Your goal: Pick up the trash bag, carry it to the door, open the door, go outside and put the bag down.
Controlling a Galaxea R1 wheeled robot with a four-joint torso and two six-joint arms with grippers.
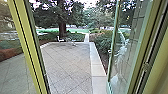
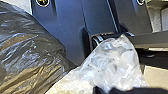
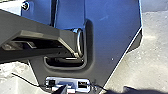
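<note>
While the dark trash bag bulges beside clear plastic nr. the L gripper, can't tell if it or the R gripper is spread or pinching. Past the open glass dr., paved patio runs twd. wht. chair & tree.

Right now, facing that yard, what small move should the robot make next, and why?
Probably ease forward slowly: the glass door stands open at the head view's right, with paving ahead. Going slowly seems wise, since the dark bag and clear plastic show close to the robot's body in the left wrist view.
</note>
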